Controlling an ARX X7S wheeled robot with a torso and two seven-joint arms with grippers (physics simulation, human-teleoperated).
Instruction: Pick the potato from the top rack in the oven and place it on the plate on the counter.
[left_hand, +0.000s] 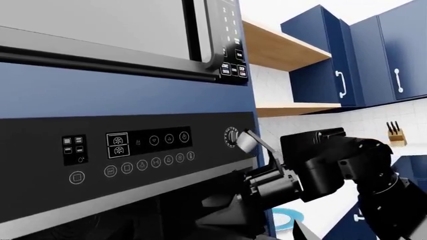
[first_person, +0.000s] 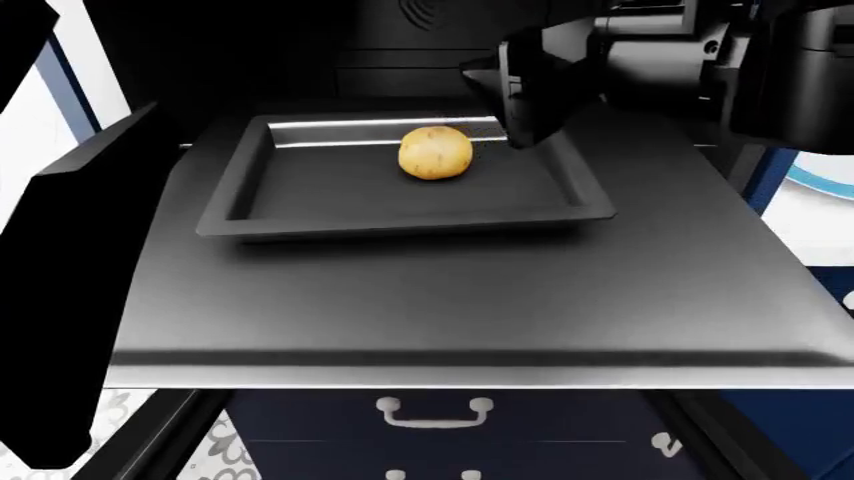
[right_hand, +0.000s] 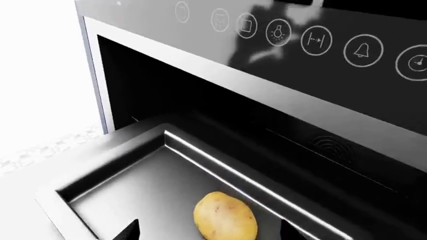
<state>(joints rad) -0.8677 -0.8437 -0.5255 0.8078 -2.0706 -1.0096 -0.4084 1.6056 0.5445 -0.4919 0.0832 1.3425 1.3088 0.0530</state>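
While the head view shows the potato (first_person: 435, 153) centre-top on the top rack (first_person: 400, 215), only the right wrist view shows right fingers (right_hand: 130, 231) spread wide; left gripper's state unclear.

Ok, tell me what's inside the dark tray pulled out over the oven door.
Only the potato sits in the top rack, toward its back edge; the rest of the floor is bare. The right end effector covers the back right corner, so that spot cannot be seen.
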